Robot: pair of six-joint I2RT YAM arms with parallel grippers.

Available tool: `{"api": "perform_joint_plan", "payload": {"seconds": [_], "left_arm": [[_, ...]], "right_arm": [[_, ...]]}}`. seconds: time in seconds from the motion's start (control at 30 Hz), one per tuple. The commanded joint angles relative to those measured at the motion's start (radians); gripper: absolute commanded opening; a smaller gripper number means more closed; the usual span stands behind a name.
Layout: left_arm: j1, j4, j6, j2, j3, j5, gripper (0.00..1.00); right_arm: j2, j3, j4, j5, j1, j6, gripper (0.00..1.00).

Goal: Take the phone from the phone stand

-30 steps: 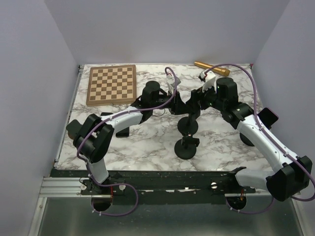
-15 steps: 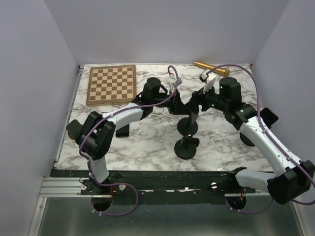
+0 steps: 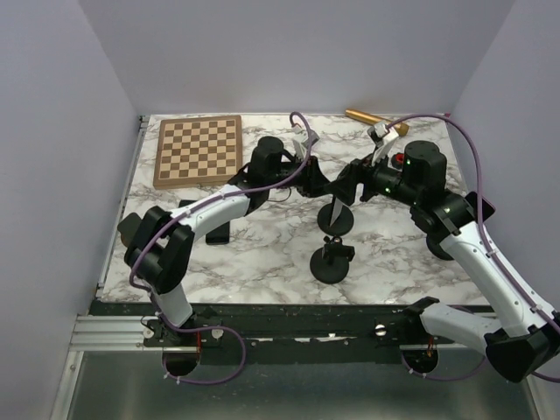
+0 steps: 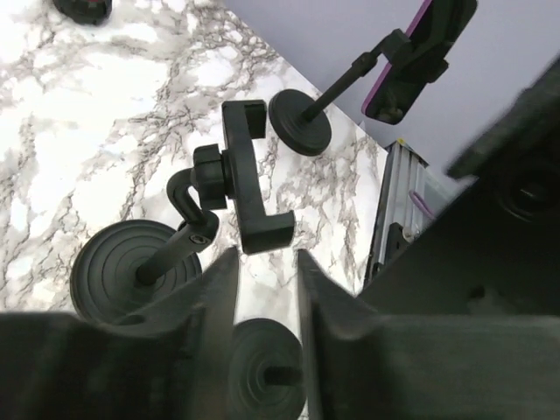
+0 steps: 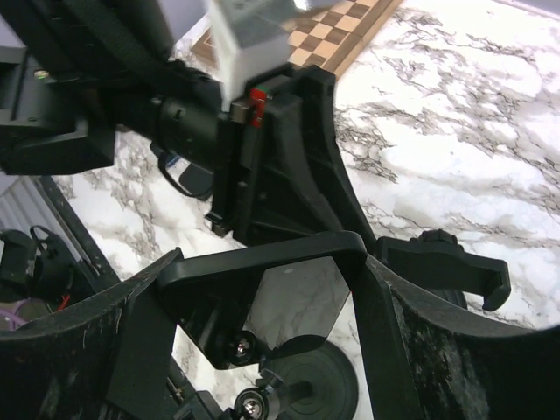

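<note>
Right gripper [image 5: 267, 262]: its fingers are reaching wide and pinching the phone [image 5: 297, 302] by its two sides.
Left gripper [image 4: 262, 262]: its fingers are sitting a narrow gap apart, and you are seeing nothing held between them. Its tips are pointing at the phone stand's clamp.
Phone count: you are looking at two. The phone, black-edged with a glossy grey face, is hanging in the right gripper above the table [image 3: 271, 262]. A second phone [image 4: 394, 87], purple along one edge, is sitting clamped in the far stand [image 4: 300, 122].
Phone location: it is hanging just beside the phone stand [image 4: 241, 175], whose clamp is holding nothing.
Stand count: three round bases are showing in the left wrist view and three in the overhead view.
Table count: one, marble-patterned, carrying the stands.
Chessboard [image 3: 199, 150]: one, lying flat at the far left corner.
Gold rod [image 3: 359, 115]: one, lying at the far edge.
</note>
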Motion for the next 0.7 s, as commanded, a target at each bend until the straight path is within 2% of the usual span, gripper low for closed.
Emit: {"api": "perform_joint_plan", "payload": {"seconds": [0.0, 0.17, 0.2, 0.27, 0.37, 0.53, 0.67], "left_arm": [[0.001, -0.045, 0.038, -0.142, -0.039, -0.088, 0.47], [0.053, -0.111, 0.037, -0.272, -0.113, -0.110, 0.60], [0.071, -0.115, 0.030, -0.307, -0.142, -0.119, 0.73], [0.110, -0.147, 0.026, -0.389, -0.194, -0.130, 0.84], [0.164, -0.309, 0.063, -0.516, -0.207, -0.182, 0.87], [0.220, -0.619, 0.172, -0.720, -0.136, -0.427, 0.89], [0.247, -0.697, 0.241, -0.860, -0.092, -0.729, 0.94]], "right_arm": [[-0.027, 0.068, -0.015, 0.071, -0.002, 0.079, 0.01], [-0.007, 0.107, -0.017, 0.119, -0.002, 0.155, 0.01], [-0.001, 0.113, -0.011, 0.127, -0.002, 0.179, 0.01], [0.018, 0.130, -0.004, 0.138, -0.002, 0.224, 0.01], [0.077, 0.175, -0.018, 0.138, -0.002, 0.295, 0.01], [0.195, 0.236, -0.043, 0.142, 0.021, 0.419, 0.01], [0.301, 0.310, -0.084, 0.294, 0.153, 0.477, 0.01]]}}
